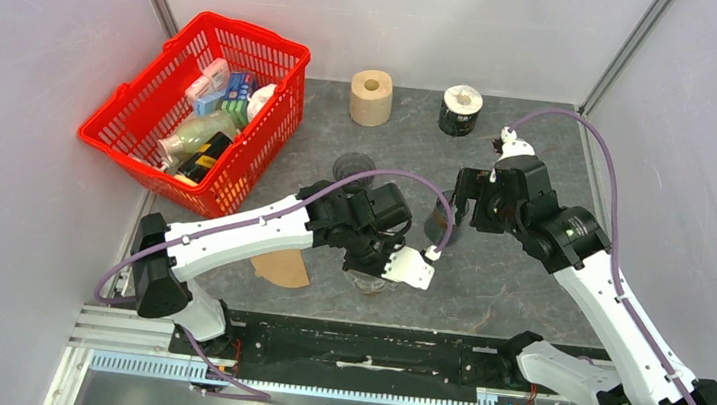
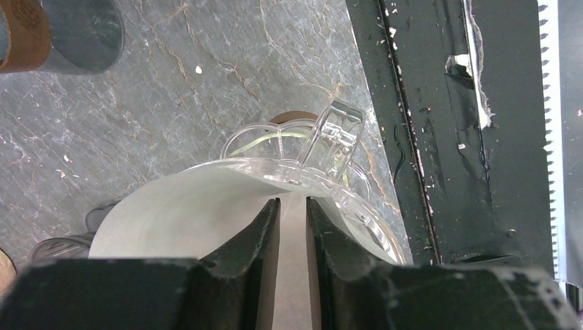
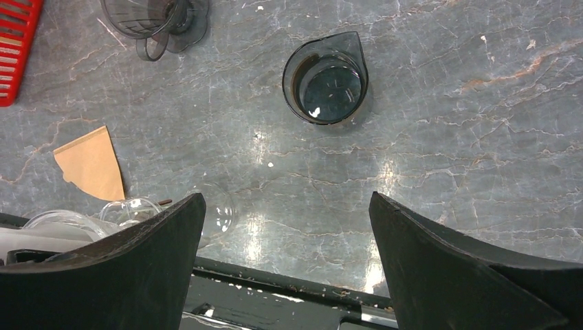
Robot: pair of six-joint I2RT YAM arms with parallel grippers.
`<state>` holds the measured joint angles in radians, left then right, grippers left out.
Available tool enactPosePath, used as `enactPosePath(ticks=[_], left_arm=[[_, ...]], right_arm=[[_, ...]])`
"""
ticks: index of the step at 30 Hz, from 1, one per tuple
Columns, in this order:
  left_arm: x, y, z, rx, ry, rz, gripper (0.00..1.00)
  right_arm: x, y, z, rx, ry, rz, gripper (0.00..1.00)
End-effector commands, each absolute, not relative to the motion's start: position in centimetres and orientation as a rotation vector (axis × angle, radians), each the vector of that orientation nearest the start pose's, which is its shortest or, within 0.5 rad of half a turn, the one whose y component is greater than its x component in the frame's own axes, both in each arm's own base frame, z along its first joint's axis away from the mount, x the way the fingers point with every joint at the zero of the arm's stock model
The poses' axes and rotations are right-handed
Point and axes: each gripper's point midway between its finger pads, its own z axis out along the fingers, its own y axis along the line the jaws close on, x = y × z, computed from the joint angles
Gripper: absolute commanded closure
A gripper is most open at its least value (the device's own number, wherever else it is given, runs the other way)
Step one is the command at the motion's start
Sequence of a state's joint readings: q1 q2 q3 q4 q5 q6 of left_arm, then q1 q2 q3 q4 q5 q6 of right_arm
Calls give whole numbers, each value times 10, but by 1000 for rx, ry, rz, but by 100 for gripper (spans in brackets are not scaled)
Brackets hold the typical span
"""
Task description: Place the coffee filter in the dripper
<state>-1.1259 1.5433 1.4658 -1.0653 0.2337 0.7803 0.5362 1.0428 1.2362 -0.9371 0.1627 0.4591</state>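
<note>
The white paper coffee filter (image 2: 172,220) is inside the clear glass dripper (image 2: 333,137), directly beneath the left gripper (image 2: 292,203). Its near-closed jaws stand narrowly apart, with paper showing between them. The right gripper (image 3: 285,206) is spread wide, empty, farther off.

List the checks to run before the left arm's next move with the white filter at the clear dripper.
1. White filter inside the clear dripper: ok, the paper lies within the rim.
2. Filter seated fully down: cannot tell, the fingers hide the lower part.
3. Left gripper free of the paper: cannot tell, its fingers stand narrowly apart with paper showing between them.
4. Right gripper out of the way: ok, open wide and holding nothing, off to the side of the dripper.
5. Brown filter clear of the dripper: ok, it lies flat on the table beside it.
</note>
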Motion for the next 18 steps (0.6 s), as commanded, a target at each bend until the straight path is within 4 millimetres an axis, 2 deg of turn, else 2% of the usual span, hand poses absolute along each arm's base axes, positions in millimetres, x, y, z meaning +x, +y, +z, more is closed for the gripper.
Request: enactPosePath(ticks=[1, 10, 18], left_arm=[[137, -320, 188, -2965, -1900, 542, 76], [138, -321, 194, -2981, -1909, 547, 90], [138, -322, 208, -3015, -1925, 558, 92]], right_arm=[[242, 130, 260, -9, 2286, 334, 3], [241, 132, 259, -16, 2293, 340, 3], [242, 132, 259, -17, 2294, 338, 3]])
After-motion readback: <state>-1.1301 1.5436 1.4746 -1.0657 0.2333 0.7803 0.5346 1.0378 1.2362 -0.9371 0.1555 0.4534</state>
